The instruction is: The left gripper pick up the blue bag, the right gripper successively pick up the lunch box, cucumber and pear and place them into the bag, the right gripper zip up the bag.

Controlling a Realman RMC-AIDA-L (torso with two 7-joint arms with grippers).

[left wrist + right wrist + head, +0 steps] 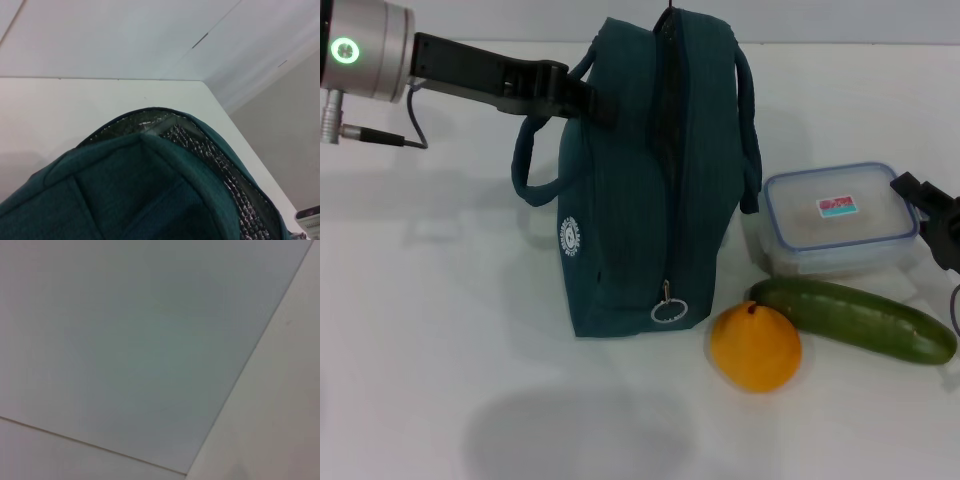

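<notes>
The blue bag (640, 200) stands upright at the middle of the white table, its zip open down the side and the ring zip pull (669, 311) hanging low. My left gripper (595, 103) reaches in from the upper left and is shut on the bag's top edge by a handle. The left wrist view shows the bag's (125, 190) mouth and foil lining (220, 165) close up. Right of the bag lie the lunch box (835, 215), the cucumber (855, 318) in front of it and the pear (755, 347). My right gripper (930, 215) sits at the lunch box's right side.
The table (440, 330) is bare white to the left of and in front of the bag, with a soft shadow under the bag. The right wrist view shows only plain pale surfaces. The table's far edge (240, 135) runs behind the bag.
</notes>
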